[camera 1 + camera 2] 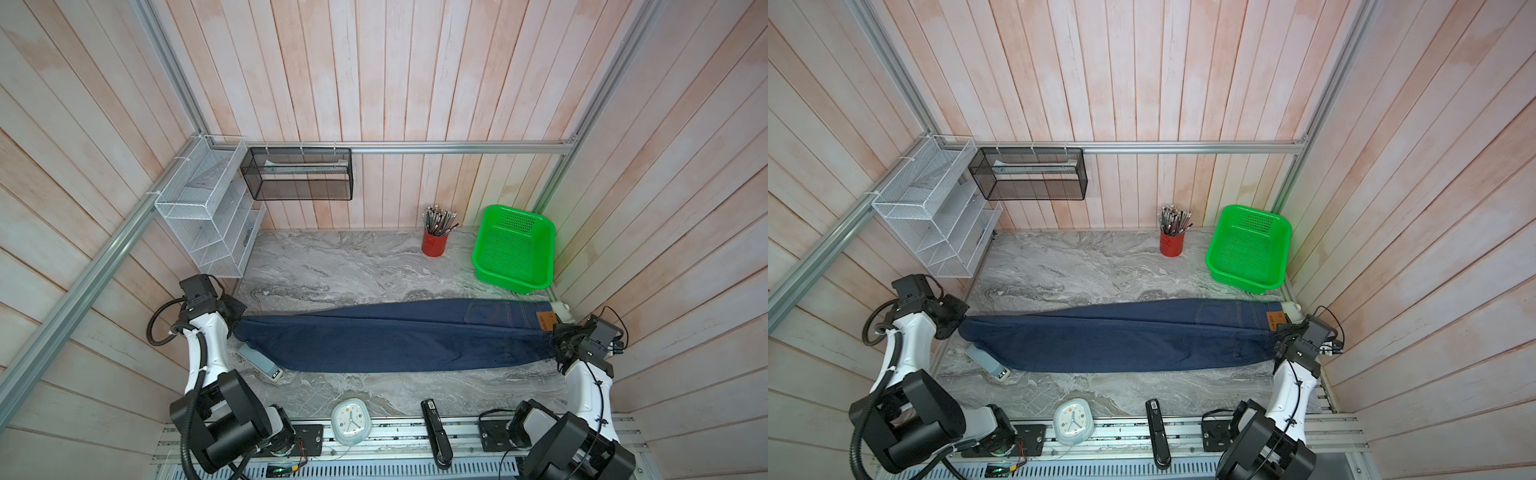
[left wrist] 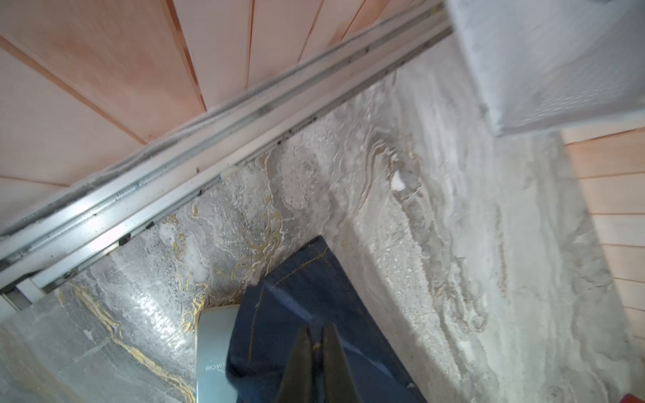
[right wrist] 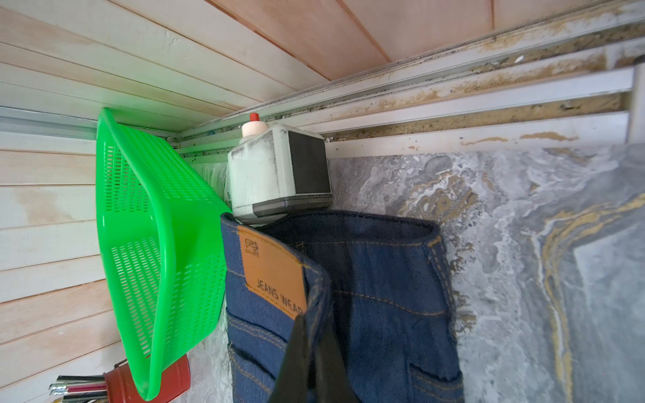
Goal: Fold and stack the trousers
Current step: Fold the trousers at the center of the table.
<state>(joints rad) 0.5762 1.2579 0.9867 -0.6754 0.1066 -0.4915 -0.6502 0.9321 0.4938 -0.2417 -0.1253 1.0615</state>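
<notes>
Indigo jeans (image 1: 395,336) halved lengthwise, stretched across mid-frame on the worktop (image 1: 332,257) in both top views. Left tool (image 2: 317,331) clenched on the hem end, right tool (image 3: 312,328) on the waistband. Crosswise folds and stacking not yet done, I'd say.

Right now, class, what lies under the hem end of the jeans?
A grey, flat device pokes out from under the trousers near their hem; its near end shows, the rest is covered. Whatever else the denim hides cannot be seen.
</notes>
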